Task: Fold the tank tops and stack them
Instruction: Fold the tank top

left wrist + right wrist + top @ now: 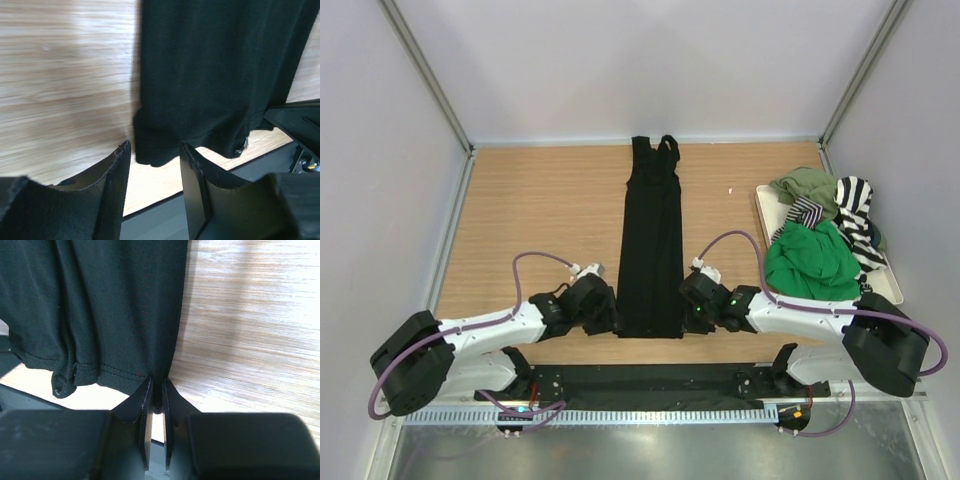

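A black tank top point(650, 250) lies folded into a long narrow strip down the middle of the table, straps at the far end. My left gripper point(610, 318) sits at its near left hem corner. In the left wrist view the left gripper point(154, 146) is open, and the corner of the black tank top point(210, 75) reaches just between the fingertips. My right gripper point(688, 312) is at the near right hem corner. The right wrist view shows the right gripper point(156, 382) shut on the hem edge of the black tank top point(100, 305).
A white tray point(763, 200) at the right holds a heap of a bright green tank top point(810, 262), an olive one point(808, 184) and a black-and-white striped one point(855, 205). A dark strip runs along the table's near edge point(650, 385). Walls enclose three sides.
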`<action>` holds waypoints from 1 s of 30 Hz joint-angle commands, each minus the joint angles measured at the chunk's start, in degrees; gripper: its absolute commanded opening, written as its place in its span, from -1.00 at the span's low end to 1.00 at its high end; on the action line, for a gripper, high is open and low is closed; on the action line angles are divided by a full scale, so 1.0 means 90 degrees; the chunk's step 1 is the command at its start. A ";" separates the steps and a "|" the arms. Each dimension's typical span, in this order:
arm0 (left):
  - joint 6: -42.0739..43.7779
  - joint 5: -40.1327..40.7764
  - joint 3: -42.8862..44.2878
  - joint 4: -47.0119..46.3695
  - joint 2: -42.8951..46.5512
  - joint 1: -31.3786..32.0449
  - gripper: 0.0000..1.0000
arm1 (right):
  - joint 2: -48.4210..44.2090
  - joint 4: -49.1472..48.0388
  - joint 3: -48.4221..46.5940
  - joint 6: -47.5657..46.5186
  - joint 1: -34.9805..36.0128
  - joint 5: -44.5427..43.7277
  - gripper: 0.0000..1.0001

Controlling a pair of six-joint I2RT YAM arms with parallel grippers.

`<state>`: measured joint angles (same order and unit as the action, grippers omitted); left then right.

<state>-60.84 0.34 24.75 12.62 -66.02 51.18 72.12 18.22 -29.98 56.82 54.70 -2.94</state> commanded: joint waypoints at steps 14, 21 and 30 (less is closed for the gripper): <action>-0.0427 0.0265 0.0345 0.0540 0.0040 0.0739 -1.00 | -0.0786 0.0602 0.0030 -0.0044 0.0309 -0.0132 -0.97; -0.0604 0.0489 0.0900 0.1368 0.0714 0.0964 -1.00 | -0.1664 0.1168 -0.0310 -0.0004 0.0417 -0.0405 -0.98; 0.0216 0.1096 0.2366 0.2280 0.0188 0.0292 -1.00 | -0.1100 0.1824 -0.1882 -0.0852 0.0184 -0.1742 -0.98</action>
<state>-62.54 7.84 42.68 30.22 -62.04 56.75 60.14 33.36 -40.97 53.36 57.80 -11.81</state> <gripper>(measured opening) 0.009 0.052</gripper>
